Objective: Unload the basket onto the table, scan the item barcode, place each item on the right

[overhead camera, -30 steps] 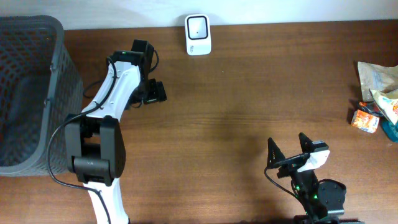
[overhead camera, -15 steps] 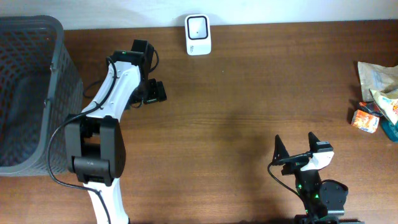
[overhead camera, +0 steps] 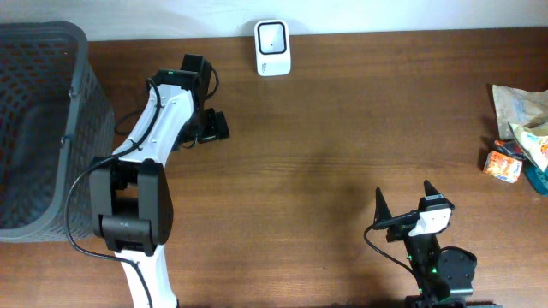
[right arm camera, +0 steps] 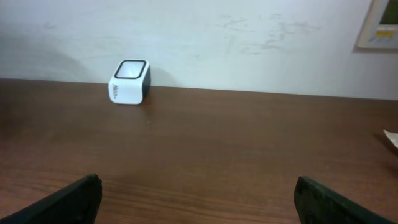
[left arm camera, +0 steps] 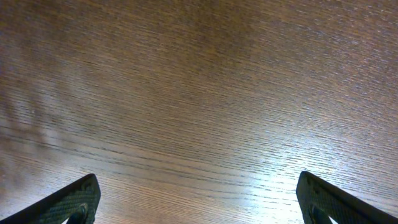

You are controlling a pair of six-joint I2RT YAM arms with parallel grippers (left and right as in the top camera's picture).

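Observation:
The white barcode scanner (overhead camera: pixel 272 47) stands at the table's far edge; the right wrist view shows the scanner (right arm camera: pixel 130 81) against the wall. Packaged items (overhead camera: pixel 521 120) lie in a pile at the right edge, with a small orange box (overhead camera: pixel 503 165) nearest the front. No barcode shows. My left gripper (overhead camera: pixel 210 127) hovers open over bare wood left of the scanner, nothing between its fingers (left arm camera: pixel 68 202). Open and empty too, my right gripper (overhead camera: pixel 403 195) is near the front edge, well left of the pile and pointing toward the wall.
A dark mesh basket (overhead camera: pixel 81 94) fills the left end of the table. The left arm stretches from its base at the front left up beside the basket. A picture frame corner (right arm camera: pixel 379 25) hangs on the wall.
My right gripper has shifted slightly to the right near the front edge. The left arm has not moved.

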